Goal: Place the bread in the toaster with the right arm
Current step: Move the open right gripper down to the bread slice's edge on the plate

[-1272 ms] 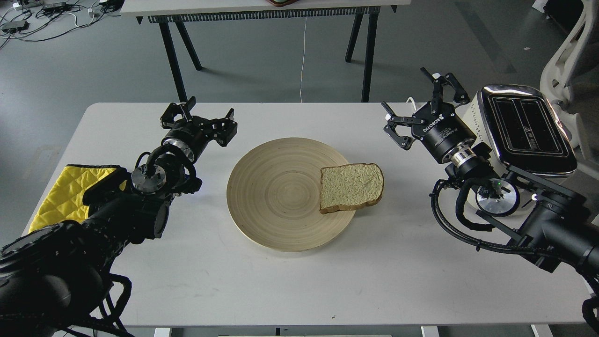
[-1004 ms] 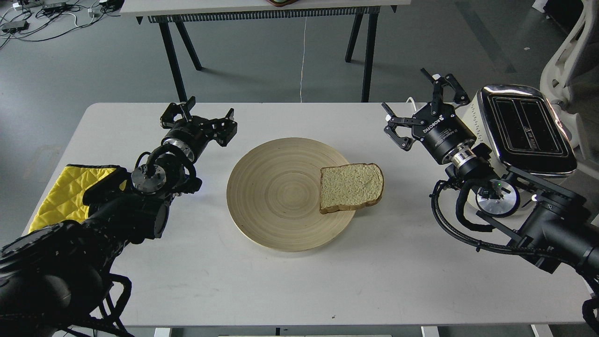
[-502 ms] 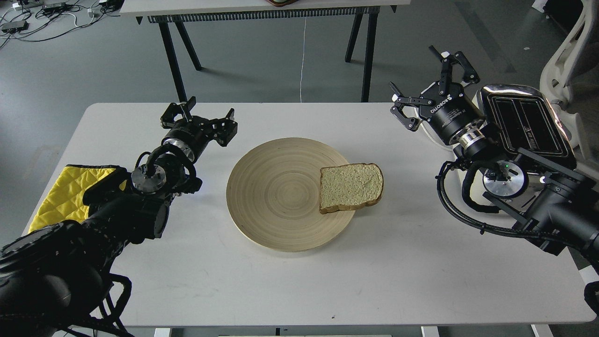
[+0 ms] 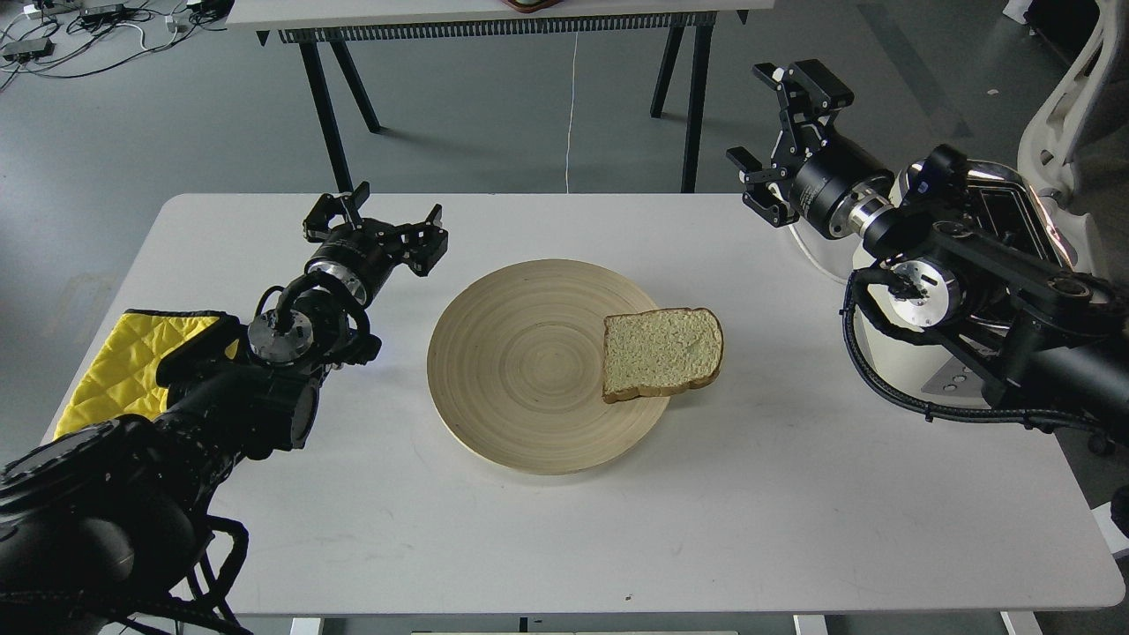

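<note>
Right gripper (image 4: 776,141) — fingers spread, empty, raised over the table's far right edge, well apart from the bread (image 4: 661,353). Bread lies flat on the wooden plate's (image 4: 512,370) right rim, overhanging slightly — likely an edge to pinch. Toaster (image 4: 1014,212) largely hidden behind the right arm (image 4: 979,273).

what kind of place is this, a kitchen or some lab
Most likely a robotics lab or workshop, not a kitchen. The toaster and wooden plate sit on a plain white table over a grey floor, with loose cables on the ground and another trestle-legged work table behind.
</note>
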Controlling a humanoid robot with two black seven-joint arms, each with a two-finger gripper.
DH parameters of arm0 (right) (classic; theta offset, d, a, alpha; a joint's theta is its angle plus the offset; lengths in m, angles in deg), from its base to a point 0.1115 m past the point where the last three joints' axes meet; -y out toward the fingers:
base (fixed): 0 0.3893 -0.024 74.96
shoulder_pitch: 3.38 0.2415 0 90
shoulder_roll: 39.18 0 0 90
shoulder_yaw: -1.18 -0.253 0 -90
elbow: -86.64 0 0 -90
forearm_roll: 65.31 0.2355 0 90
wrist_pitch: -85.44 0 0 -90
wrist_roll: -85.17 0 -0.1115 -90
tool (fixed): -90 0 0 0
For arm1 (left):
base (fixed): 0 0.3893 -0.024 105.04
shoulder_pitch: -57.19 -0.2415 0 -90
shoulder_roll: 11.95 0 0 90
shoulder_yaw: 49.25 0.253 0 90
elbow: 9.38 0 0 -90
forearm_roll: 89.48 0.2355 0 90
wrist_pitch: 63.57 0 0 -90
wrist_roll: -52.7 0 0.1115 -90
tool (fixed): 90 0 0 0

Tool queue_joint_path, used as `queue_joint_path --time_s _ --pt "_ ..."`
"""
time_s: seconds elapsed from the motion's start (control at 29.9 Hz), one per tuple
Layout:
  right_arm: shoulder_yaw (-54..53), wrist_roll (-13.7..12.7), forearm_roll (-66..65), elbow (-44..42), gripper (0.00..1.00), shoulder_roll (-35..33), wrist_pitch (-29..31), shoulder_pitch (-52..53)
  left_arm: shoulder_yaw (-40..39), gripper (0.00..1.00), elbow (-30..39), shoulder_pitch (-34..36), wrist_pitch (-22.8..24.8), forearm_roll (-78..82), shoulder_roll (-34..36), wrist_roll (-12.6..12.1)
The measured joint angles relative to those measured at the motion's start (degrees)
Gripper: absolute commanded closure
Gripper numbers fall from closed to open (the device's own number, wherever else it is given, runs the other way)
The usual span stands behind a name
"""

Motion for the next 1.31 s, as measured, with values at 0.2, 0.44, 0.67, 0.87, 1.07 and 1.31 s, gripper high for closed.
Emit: queue_joint_path --time_s 0.2,0.44,0.67,0.87,1.07,1.31 --pt "14.44 -0.99 -3.84 5.55 0.02 -5.88 -6.44 4.67 0.0 0.0 0.0 0.0 0.0 0.0 0.02 0.04" --pt "23.77 -0.93 -3.88 10.74 0.02 -8.37 -10.72 4.91 0.0 0.0 0.0 0.0 0.0 0.0 0.01 0.03" --pt "30.26 -0.93 -3.78 12.27 0.03 -5.74 -15.57 3.59 0.0 0.0 0.0 0.09 0.0 0.0 -0.07 0.0" --pt "32.26 -0.9 -3.75 13.03 0.05 -2.77 -18.92 0.55 0.0 0.0 0.0 0.09 0.0 0.0 -0.07 0.0" --pt "32.48 -0.82 -3.82 13.15 0.18 -0.73 -19.82 -1.08 0.0 0.0 0.0 0.09 0.0 0.0 -0.07 0.0" --pt "32.71 -0.75 -3.99 14.07 0.33 -0.43 -19.87 -1.31 0.0 0.0 0.0 0.09 0.0 0.0 -0.07 0.0"
